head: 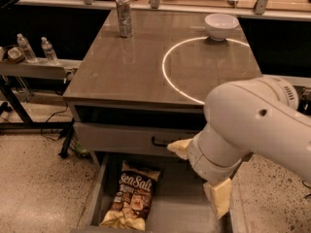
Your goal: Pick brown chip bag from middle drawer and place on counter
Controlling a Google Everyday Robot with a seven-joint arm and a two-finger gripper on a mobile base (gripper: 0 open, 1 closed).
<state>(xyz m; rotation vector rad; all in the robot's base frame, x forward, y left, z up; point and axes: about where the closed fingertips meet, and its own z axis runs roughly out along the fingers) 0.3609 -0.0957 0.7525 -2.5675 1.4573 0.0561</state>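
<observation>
The brown chip bag (pixel 131 195) lies flat on the left side of the floor of the open middle drawer (pixel 177 215), its "Sea Salt" script facing up. My gripper (pixel 199 174) hangs over the right half of the drawer, to the right of the bag and not touching it. Its pale yellow fingers (pixel 218 200) are spread apart and empty. The big white arm hides the drawer's right wall and the front right corner of the counter (pixel 121 69), which bears a bright white ring (pixel 165 69).
A metal can (pixel 124 16) stands at the counter's back left and a white bowl (pixel 221 25) at the back right. A closed drawer front with a black handle (pixel 116 139) sits above the open drawer. A side shelf (pixel 36 68) with water bottles (pixel 24 47) is at the left.
</observation>
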